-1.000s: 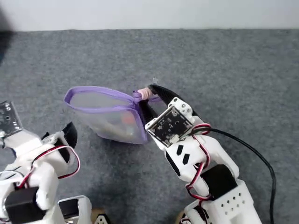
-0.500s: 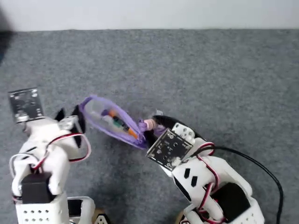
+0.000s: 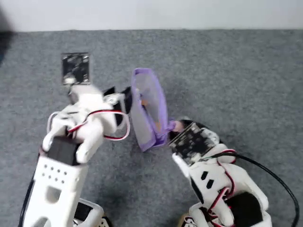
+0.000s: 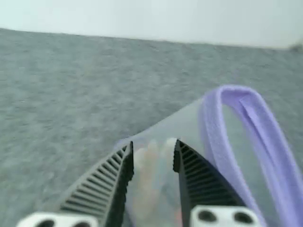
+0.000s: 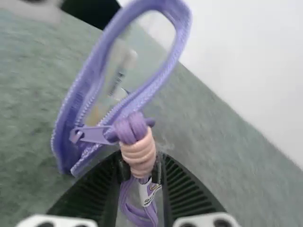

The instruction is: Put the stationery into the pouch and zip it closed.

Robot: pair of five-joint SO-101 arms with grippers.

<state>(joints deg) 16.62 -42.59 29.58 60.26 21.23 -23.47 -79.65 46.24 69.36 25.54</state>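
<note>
High cam: fixed, above the arm bases, looking down over the table (image 3: pixel 246 66) toward the wall (image 3: pixel 151 14), both arms in frame. 2 wrist cams sit just behind their claws, looking out along them: left claw (image 4: pixel 153 145) well above the table, right claw (image 5: pixel 139 163) tilted up at the wall, tight on the zip pull (image 5: pixel 135 137). All 3 views share the pouch (image 3: pixel 149 106).
</note>
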